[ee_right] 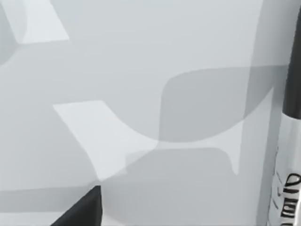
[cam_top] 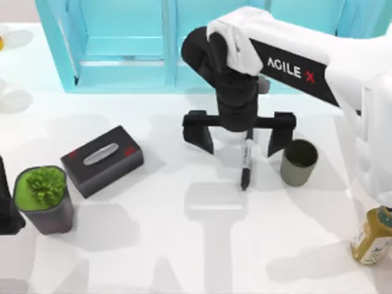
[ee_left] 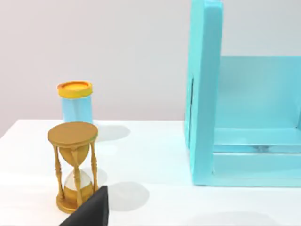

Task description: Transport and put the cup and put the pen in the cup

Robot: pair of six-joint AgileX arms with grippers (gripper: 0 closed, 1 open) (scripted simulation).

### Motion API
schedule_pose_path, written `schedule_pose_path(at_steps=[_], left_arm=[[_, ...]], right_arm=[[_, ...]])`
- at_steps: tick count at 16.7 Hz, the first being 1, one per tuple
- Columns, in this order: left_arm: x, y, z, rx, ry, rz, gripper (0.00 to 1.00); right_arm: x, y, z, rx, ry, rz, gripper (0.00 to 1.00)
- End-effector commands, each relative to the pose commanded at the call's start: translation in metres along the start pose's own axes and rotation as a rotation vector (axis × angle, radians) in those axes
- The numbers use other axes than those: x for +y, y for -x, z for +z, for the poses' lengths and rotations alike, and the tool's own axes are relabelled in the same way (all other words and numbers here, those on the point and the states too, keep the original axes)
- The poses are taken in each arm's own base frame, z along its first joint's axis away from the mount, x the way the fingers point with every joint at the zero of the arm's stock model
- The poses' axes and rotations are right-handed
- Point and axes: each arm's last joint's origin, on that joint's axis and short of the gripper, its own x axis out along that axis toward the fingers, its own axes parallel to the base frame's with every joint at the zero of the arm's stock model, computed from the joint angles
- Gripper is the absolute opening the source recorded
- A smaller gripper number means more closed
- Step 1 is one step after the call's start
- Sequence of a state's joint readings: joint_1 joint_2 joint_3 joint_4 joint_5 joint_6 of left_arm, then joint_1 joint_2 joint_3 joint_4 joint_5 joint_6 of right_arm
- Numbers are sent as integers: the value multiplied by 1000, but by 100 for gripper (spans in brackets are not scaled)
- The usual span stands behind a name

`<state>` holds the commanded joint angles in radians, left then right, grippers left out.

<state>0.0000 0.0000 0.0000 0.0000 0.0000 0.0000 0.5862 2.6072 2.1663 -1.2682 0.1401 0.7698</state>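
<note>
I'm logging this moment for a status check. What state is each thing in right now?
pen: lying flat on the table, below the right pincer, left of the cup.
cup: upright, mouth open, nothing inside.
right pincer: fingers spread wide, above the pen's upper end.
tissue box: lying flat, slot facing up.
potted plant: upright.
bottle: upright, capped.
hourglass: upright.
left pincer: parked at the table's left edge.

Right arm reaches in from the top view's right edge toward mid-bench, wrist pointing down, right gripper (cam_top: 240, 136) low with jaws spread wide apart. Left arm parked at the left edge, left gripper (cam_top: 7, 211) barely showing.
</note>
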Motion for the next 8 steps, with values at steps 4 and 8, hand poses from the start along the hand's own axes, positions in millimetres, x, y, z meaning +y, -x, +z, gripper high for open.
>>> schedule_pose_path(at_steps=[4, 8], left_arm=[[0, 0, 0, 0, 0, 0, 100], [0, 0, 0, 0, 0, 0, 100]], right_arm=[[-1, -2, -1, 0, 0, 0, 100], [-1, -2, -1, 0, 0, 0, 92]])
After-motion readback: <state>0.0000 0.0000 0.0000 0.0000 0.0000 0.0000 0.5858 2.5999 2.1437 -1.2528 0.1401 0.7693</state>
